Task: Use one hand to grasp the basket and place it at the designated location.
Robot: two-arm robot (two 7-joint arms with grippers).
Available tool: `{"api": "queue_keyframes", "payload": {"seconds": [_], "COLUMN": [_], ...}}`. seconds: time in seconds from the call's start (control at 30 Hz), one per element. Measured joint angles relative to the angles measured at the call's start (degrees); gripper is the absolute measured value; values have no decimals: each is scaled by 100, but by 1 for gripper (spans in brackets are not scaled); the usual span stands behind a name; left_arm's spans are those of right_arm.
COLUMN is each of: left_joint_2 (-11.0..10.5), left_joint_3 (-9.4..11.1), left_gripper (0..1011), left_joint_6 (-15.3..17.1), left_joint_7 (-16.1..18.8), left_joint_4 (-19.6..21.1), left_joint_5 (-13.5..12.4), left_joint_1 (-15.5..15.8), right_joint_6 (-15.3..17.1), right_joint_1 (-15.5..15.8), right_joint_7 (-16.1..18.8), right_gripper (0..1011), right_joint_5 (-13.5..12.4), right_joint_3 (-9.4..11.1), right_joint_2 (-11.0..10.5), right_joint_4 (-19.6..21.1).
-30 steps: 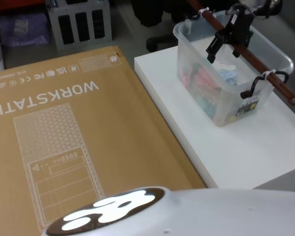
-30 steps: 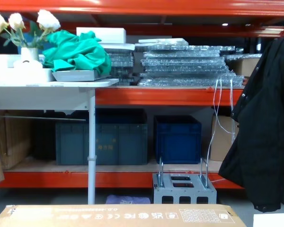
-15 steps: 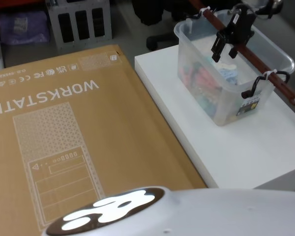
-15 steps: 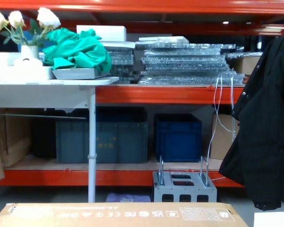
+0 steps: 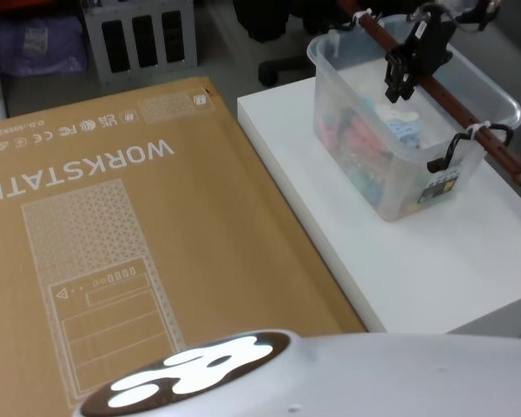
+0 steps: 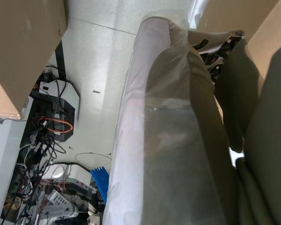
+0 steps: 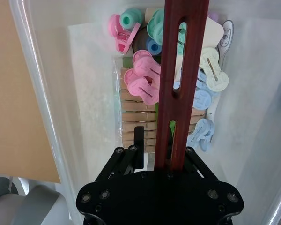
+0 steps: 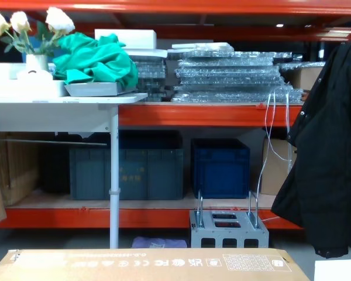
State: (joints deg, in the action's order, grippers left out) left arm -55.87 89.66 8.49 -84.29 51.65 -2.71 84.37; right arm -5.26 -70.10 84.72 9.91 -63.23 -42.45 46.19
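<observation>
The basket (image 5: 391, 187) is a milky translucent tub on the white table (image 5: 417, 261) at the right of the head view. It holds coloured clothes pegs (image 7: 143, 86) and wooden pegs. A dark red wooden bar (image 5: 458, 111) is tied across its rim as a handle. My right gripper (image 5: 398, 87) comes down over the middle of the tub, its fingers closing around the bar (image 7: 182, 56). In the right wrist view the bar runs straight between the fingers of that gripper (image 7: 166, 145), with the basket wall (image 7: 47, 93) beside it. The left arm stays parked.
A large flat cardboard box (image 5: 113, 226) lies left of the white table, close to its edge. A grey metal block with loop handles (image 8: 228, 231) stands on the floor beyond. Blue crates (image 8: 219, 167) sit under the racking. A black coat (image 8: 327, 164) hangs at the right.
My right gripper's fingers, spread wide a second ago, have drawn together around the red bar, and the gripper has turned more upright. The basket has not moved.
</observation>
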Motion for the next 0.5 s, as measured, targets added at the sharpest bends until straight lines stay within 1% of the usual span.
{"api": "queue_keyframes", "payload": {"seconds": [0.1, 0.13, 0.17, 0.3, 0.33, 0.37, 0.4, 0.5], "left_joint_2": [0, 0, 0, 0, 0, 0, 0, 0], "left_joint_3": [0, 0, 0, 0, 0, 0, 0, 0], "left_gripper": [0, 0, 0, 0, 0, 0, 0, 0], "left_joint_6": [0, 0, 0, 0, 0, 0, 0, 0], "left_joint_7": [0, 0, 0, 0, 0, 0, 0, 0], "left_joint_4": [1, 1, 1, 0, 0, 1, 1, 0], "left_joint_5": [0, 0, 0, 0, 0, 0, 1, 0], "left_joint_1": [0, 0, 0, 0, 0, 0, 0, 0], "right_joint_6": [32, 41, 41, 85, 97, 109, 127, 160], "right_joint_1": [6, 6, 6, 7, 7, 7, 7, 4], "right_joint_7": [-9, -13, -13, -20, -20, -20, -19, -20], "right_gripper": [212, 158, 158, 55, 55, 17, 0, 0], "right_joint_5": [-9, -7, -7, -9, -14, -20, -30, -40], "right_joint_3": [16, 22, 22, 45, 53, 59, 68, 88], "right_joint_2": [-68, -92, -92, -175, -194, -210, -243, -291], "right_joint_4": [111, 142, 142, 262, 292, 319, 381, 458]}}
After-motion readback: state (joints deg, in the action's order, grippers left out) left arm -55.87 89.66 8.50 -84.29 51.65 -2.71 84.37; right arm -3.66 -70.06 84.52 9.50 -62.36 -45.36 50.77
